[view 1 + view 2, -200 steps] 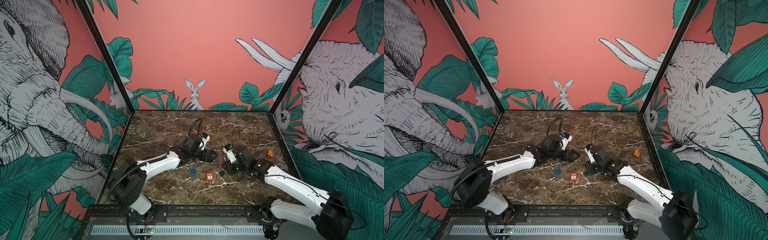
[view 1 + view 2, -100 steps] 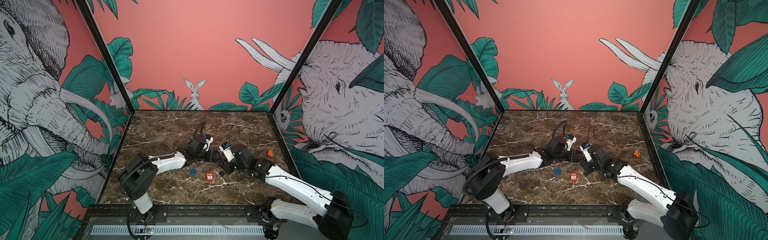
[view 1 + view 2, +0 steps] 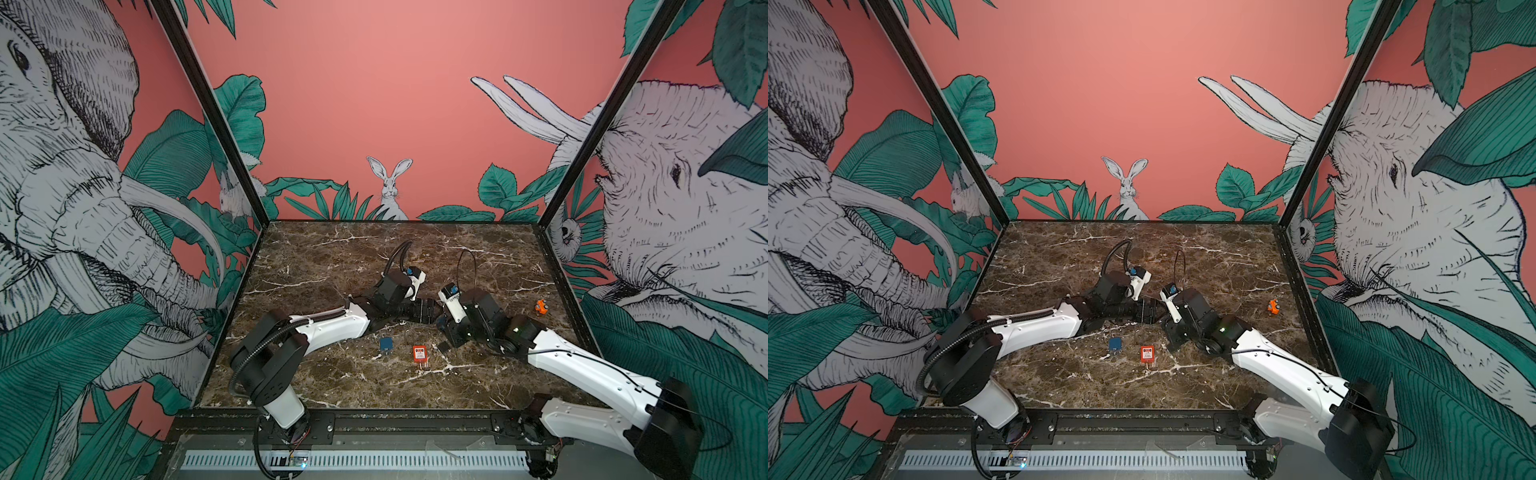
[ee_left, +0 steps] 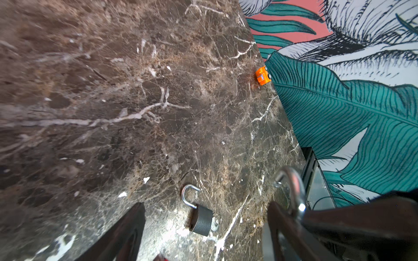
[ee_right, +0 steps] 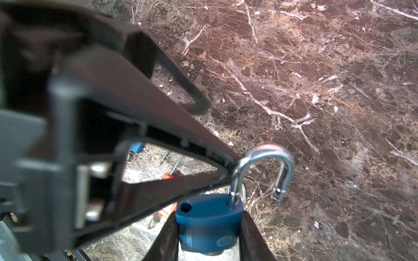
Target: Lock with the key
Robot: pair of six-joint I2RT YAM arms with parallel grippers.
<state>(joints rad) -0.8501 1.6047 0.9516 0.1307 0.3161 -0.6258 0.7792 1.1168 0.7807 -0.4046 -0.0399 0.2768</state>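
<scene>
My right gripper [image 5: 209, 228] is shut on the body of a blue padlock [image 5: 203, 217], whose silver shackle [image 5: 264, 156] stands swung open. My left gripper [image 4: 205, 204] is open; in the right wrist view one of its fingertips [image 5: 228, 158] touches that shackle, while the other fingertip [image 5: 199, 106] is apart from it. In both top views the two grippers [image 3: 434, 309] [image 3: 448, 328] meet at mid-table. Below the left gripper a grey padlock [image 4: 202, 220] lies flat with its shackle open and a key [image 4: 216, 222] in its base. I cannot tell whether a key is in the held padlock.
A second blue padlock [image 3: 385, 344] and a red padlock [image 3: 419, 354] lie on the marble table [image 3: 332, 257] in front of the grippers. An orange toy car [image 3: 540, 306] sits near the right wall. Walls enclose three sides.
My left arm has stretched rightward across the table, bringing its open gripper up against the right gripper. The right gripper has kept its hold and shifted slightly towards the left gripper.
</scene>
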